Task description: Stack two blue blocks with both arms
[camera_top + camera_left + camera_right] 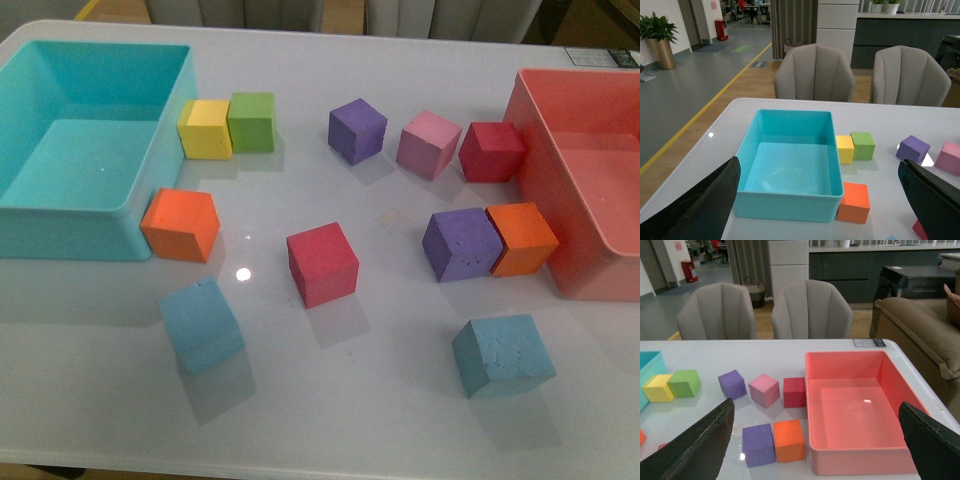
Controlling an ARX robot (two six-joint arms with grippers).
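Two light sky-blue blocks lie on the white table near its front edge in the front view, one at the front left (202, 325), turned a little, and one at the front right (503, 354). They are far apart and nothing touches them. Neither arm shows in the front view. My left gripper (819, 165) is open and empty, held above the table facing the turquoise bin (755, 205); a tip of a blue block (891, 237) peeks in at the picture's edge. My right gripper (816, 405) is open and empty, facing the coral bin (860, 462).
The turquoise bin (70, 215) stands at the far left and the coral bin (590, 275) at the far right. Between them lie orange (181, 224), yellow (205, 128), green (252, 121), purple (357, 130), pink (429, 144), red (322, 263) and more purple (461, 244) and orange (521, 238) cubes.
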